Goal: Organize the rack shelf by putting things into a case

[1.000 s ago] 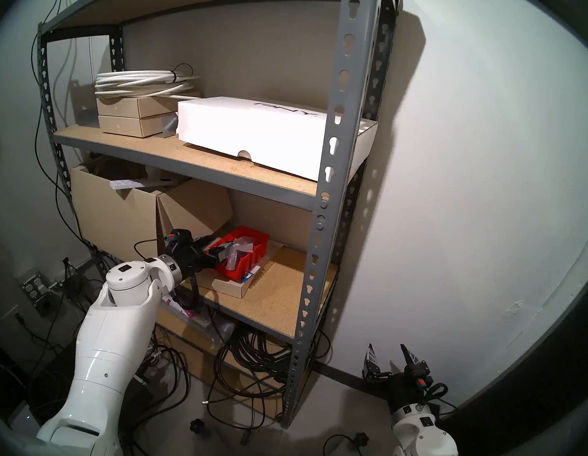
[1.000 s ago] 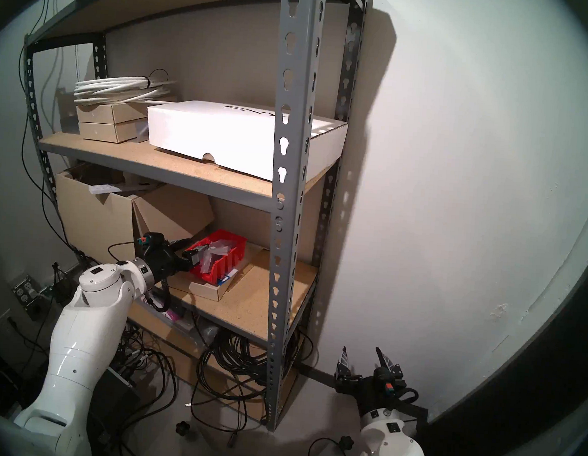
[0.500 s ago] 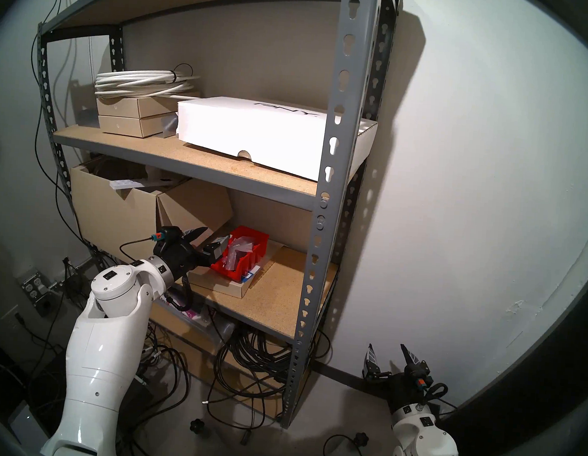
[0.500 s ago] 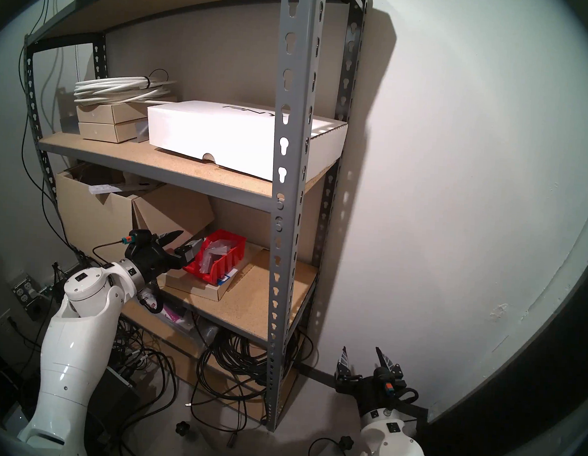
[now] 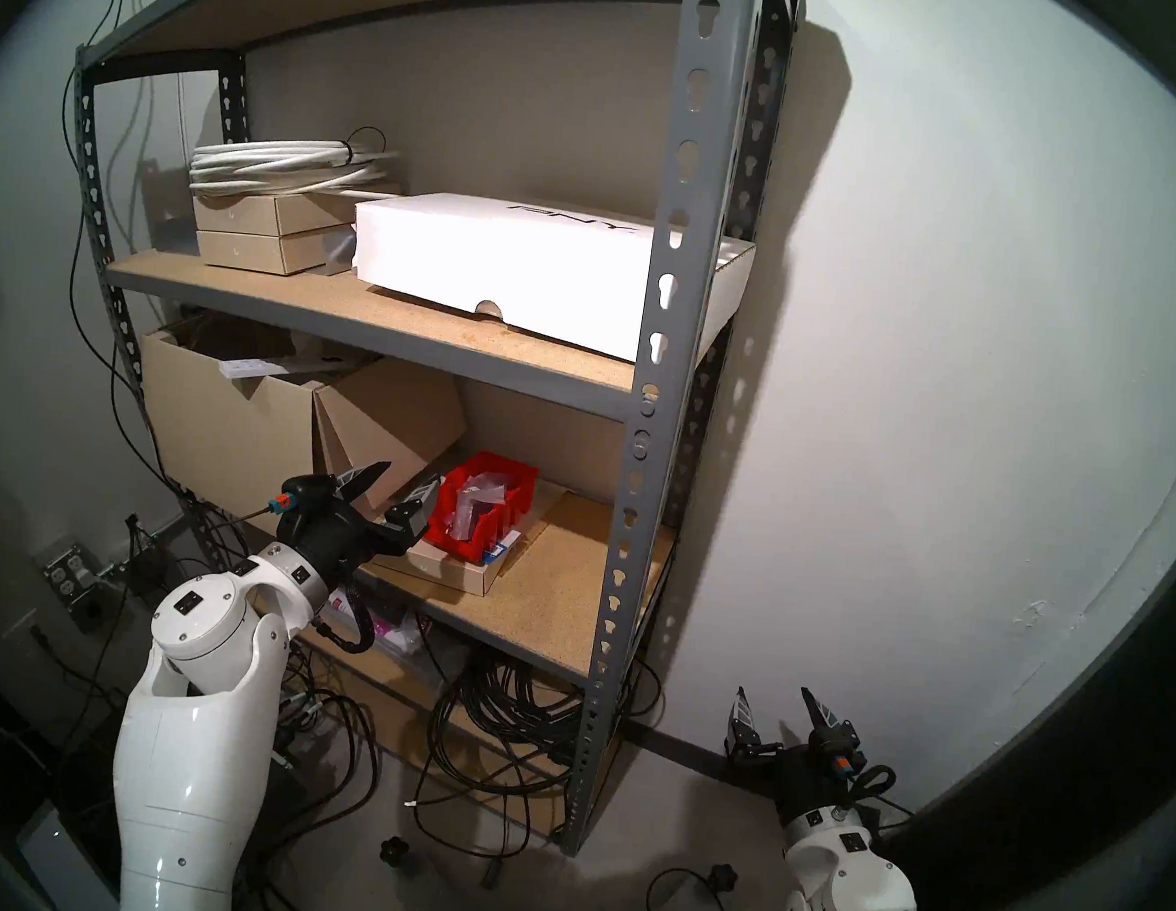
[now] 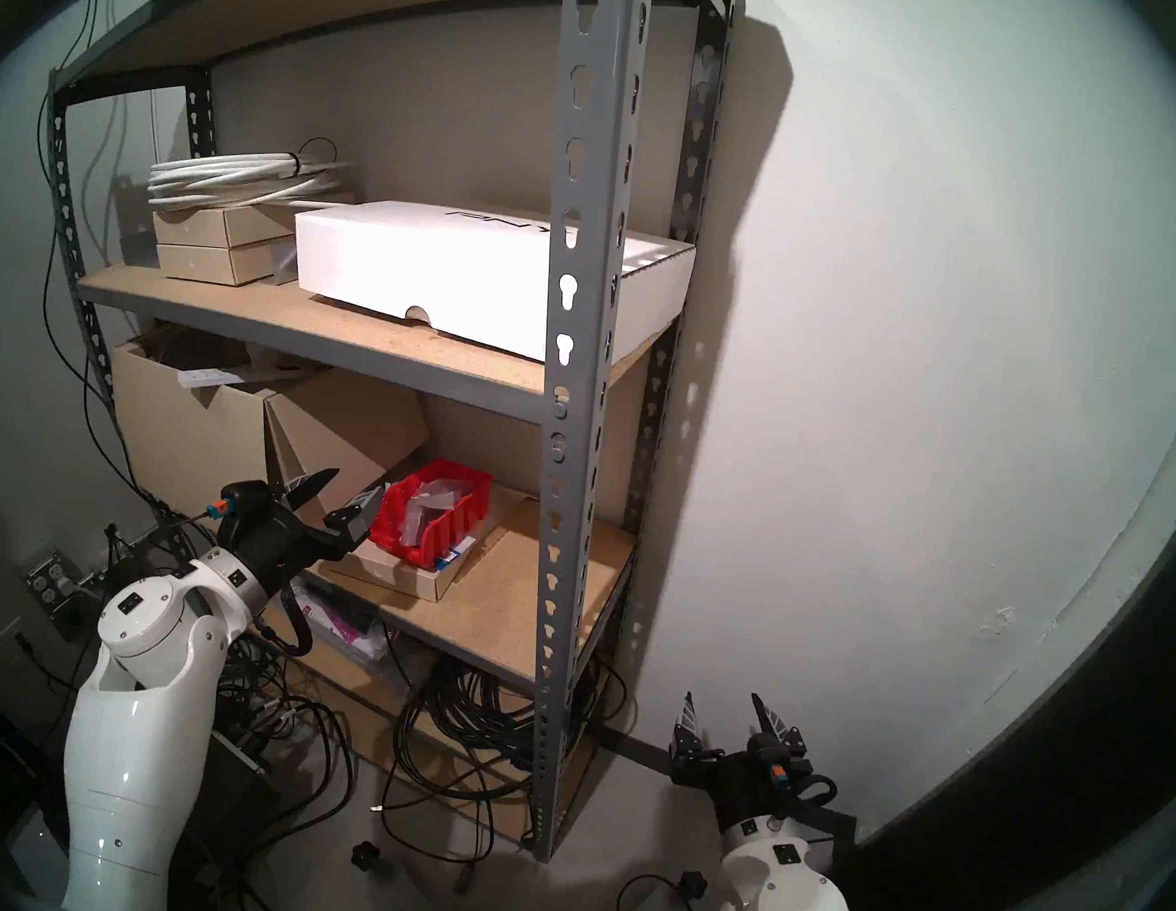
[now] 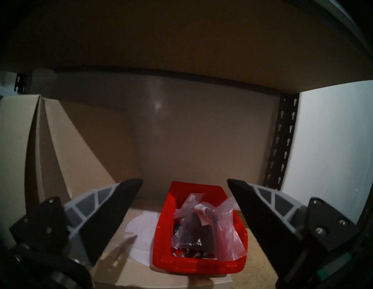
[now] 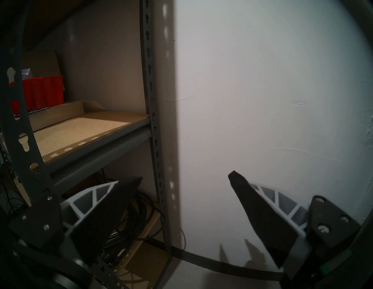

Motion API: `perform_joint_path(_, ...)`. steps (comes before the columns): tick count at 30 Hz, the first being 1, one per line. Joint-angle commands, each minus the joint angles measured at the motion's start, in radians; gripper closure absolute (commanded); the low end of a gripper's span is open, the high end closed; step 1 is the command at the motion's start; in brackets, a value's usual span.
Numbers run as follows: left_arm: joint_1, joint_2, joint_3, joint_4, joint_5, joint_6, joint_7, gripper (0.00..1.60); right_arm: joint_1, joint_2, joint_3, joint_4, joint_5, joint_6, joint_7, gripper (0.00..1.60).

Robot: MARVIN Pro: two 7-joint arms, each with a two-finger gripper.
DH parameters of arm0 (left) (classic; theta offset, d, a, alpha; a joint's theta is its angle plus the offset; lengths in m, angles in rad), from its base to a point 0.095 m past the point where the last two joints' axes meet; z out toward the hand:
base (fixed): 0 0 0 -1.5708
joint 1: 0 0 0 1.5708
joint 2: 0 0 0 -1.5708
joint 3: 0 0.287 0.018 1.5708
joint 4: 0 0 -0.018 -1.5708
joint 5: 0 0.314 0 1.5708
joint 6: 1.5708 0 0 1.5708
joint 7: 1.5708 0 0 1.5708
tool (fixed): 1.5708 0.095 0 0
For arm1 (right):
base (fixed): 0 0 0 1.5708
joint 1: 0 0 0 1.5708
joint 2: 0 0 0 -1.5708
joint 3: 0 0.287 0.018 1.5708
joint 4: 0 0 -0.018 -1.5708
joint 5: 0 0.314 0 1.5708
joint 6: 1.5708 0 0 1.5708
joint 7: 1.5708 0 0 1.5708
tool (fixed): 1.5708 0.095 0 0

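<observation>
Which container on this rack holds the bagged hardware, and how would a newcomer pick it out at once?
On the grey steel rack, look at the shelf below the white PNY box. There, on a flat tan cardboard box, sits a small red bin. It alone is bright red, with clear plastic bags inside.

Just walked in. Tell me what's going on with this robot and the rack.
The robot is tidying the rack and is working at a red bin that sits on a flat cardboard box on the lower shelf. Several bags lie in the bin. The left claw is open and empty, just in front of the bin. The right claw hangs open beside the rack, near the wall.
</observation>
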Motion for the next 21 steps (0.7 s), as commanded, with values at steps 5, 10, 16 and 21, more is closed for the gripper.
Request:
perform_joint_path(5,0.158,-0.080,0.016,-0.162,0.059,-0.093,0.060,0.00,0.002,0.000,0.000,-0.018,0.000,-0.003,0.000,0.00)
perform_joint_path(10,0.221,-0.122,0.012,-0.224,0.105,-0.099,0.106,0.00,0.002,0.000,0.000,-0.019,0.000,-0.003,0.000,0.00)
perform_joint_path(16,0.284,-0.142,0.012,-0.264,0.133,-0.116,0.144,0.00,0.001,0.000,0.000,-0.020,0.000,-0.002,0.000,0.00)
perform_joint_path(21,0.310,-0.152,0.009,-0.257,0.144,-0.138,0.156,0.00,0.001,0.000,0.000,-0.020,0.000,-0.002,0.000,0.00)
